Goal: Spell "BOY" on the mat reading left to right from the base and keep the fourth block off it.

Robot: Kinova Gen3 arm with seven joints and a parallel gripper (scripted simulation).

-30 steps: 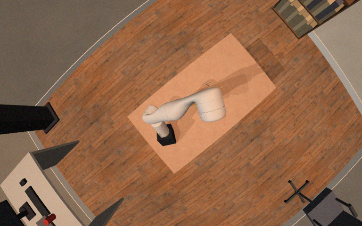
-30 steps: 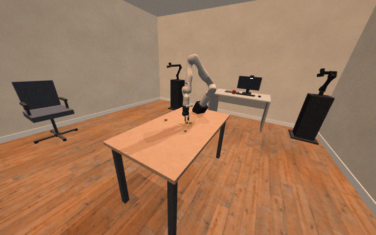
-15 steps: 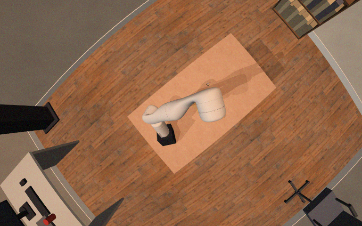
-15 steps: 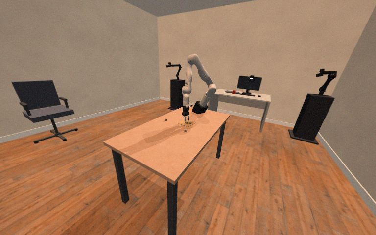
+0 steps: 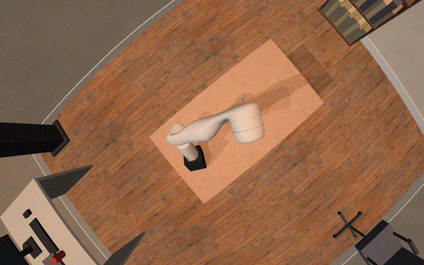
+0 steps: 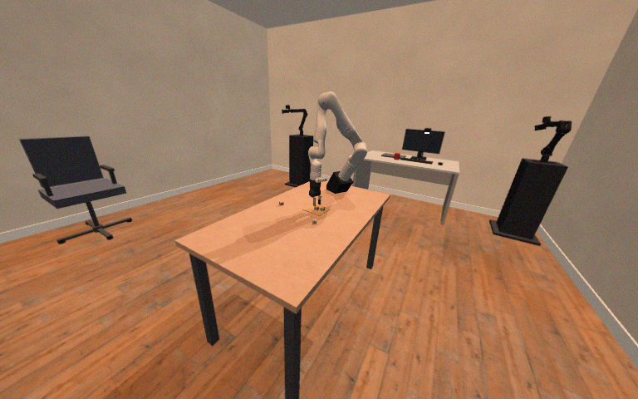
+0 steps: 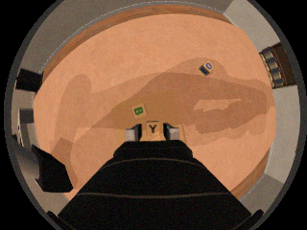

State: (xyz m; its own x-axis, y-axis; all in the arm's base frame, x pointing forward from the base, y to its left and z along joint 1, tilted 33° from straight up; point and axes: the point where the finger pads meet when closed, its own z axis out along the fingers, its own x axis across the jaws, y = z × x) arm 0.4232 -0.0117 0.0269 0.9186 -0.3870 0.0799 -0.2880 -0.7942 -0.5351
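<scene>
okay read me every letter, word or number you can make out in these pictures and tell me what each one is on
"Y": on the top of the block between the open gripper's fingers, wrist view.
Green block: a "B" on top.
Dark block farther off: an "O" on a white face.
Book spines on the bookshelf, top view: no legible text.
Monitor, exterior view: no readable text.

A "Y", a "B" and an "O" can be read, each on a block.
</scene>
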